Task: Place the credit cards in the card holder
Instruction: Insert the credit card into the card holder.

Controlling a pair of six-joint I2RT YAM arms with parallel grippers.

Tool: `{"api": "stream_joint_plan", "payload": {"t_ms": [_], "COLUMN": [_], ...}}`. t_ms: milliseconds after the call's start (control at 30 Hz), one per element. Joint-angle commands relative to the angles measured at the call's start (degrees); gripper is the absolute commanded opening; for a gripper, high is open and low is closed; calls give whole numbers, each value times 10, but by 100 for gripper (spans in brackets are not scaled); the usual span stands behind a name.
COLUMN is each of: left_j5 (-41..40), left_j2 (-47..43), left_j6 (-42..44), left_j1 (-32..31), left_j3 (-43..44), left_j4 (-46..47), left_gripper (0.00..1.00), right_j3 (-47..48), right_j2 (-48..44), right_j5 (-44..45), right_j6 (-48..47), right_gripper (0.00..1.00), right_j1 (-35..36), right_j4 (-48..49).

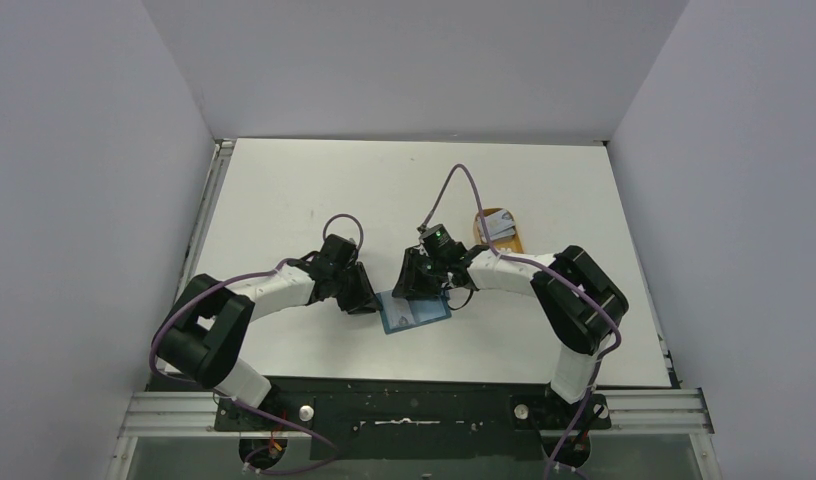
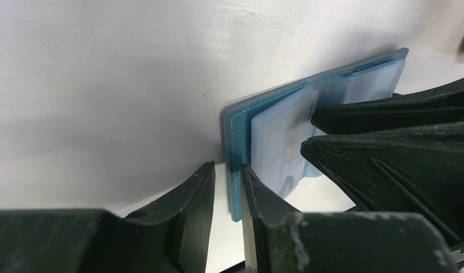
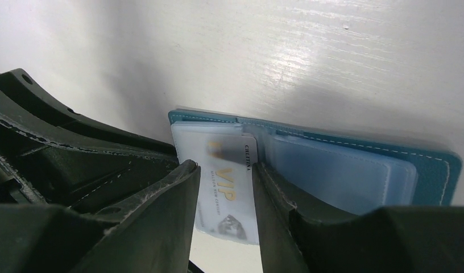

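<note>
1. White table [image 1: 284, 200] between grey walls, seen from above. The card holder [image 1: 414, 312] lies open and flat near my edge, with the left gripper [image 1: 359, 292] and the right gripper [image 1: 424, 285] both down at it. More cards [image 1: 499, 224] sit in the orange tray [image 1: 516, 243], well apart to the right.
2. Left wrist: my left jaws stand a narrow gap apart and clamp nothing, with bare table showing between them. One finger [image 2: 258, 199] sits over the teal cover's edge, which I judge is pinning the holder down. It looks light and floppy, so I expect it to slide unless it is held.
3. Right wrist: a card [image 3: 230, 187] marked VIP sits partly inside a clear sleeve [image 3: 187, 136], its near end sticking out. My right jaws stand apart astride it; whether they grip its long edges I cannot tell. The card reads as thin, stiff and slick. I would take it by the long edges near the free end and push it straight, since the soft sleeve mouth could buckle or the holder could creep.
</note>
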Motion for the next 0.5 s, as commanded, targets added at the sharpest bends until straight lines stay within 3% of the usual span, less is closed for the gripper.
{"api": "stream_joint_plan", "payload": {"t_ms": [0, 467], "left_j5": [-8, -2], "left_j2": [11, 18], "left_j6": [6, 6], "left_j1": [4, 4], "left_j3": [1, 4], "left_j4": [8, 13], "left_gripper": [21, 20], "right_j3": [-6, -2], "right_j2": [-22, -11], "right_j5": [21, -29], "right_j6": [-2, 29], "right_gripper": [41, 41], "right_j1": [-1, 12], "right_j4": [8, 56]}}
